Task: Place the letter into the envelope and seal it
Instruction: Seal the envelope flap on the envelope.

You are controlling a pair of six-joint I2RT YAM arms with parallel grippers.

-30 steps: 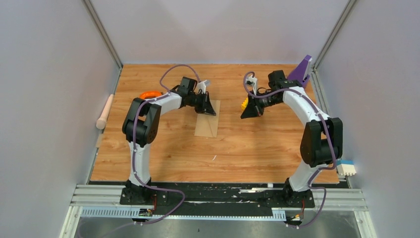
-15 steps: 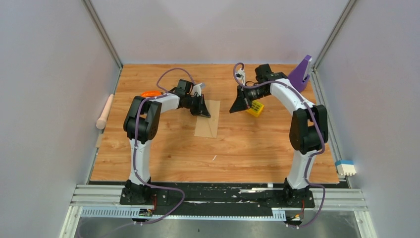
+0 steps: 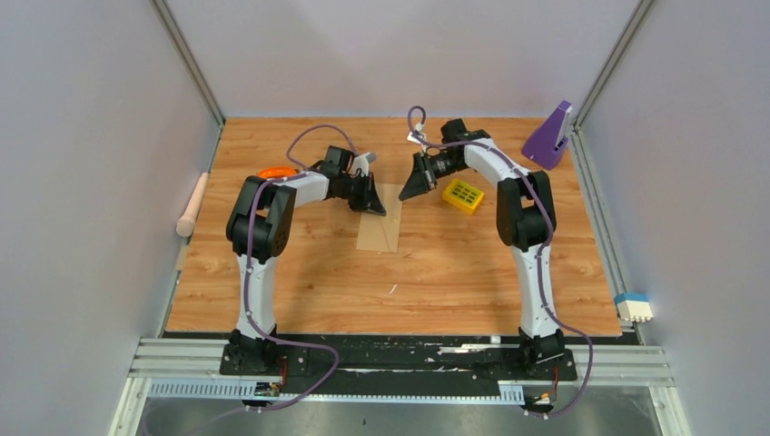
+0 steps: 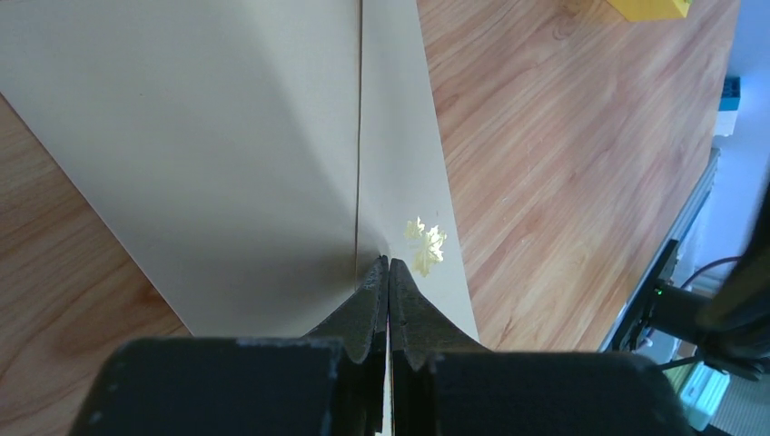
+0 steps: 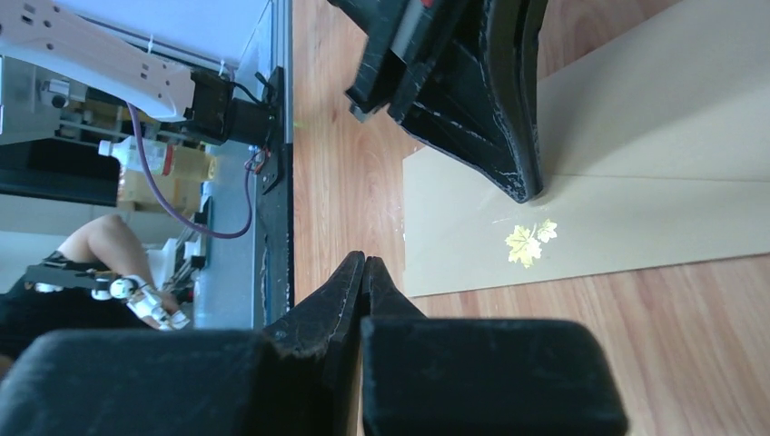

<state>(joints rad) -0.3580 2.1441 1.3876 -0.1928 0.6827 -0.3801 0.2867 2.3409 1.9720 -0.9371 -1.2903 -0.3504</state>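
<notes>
The left arm and the right arm share one build: smooth white links joined by blocky black joint housings, each set on a black base plate. A thin purple cable runs along each arm and trails out past its base. The left end effector and the right end effector are matt black. Each has a broad body with rounded edges and two wedge-shaped fingers tapering to narrow tips, with pale scuff specks along the edges.
</notes>
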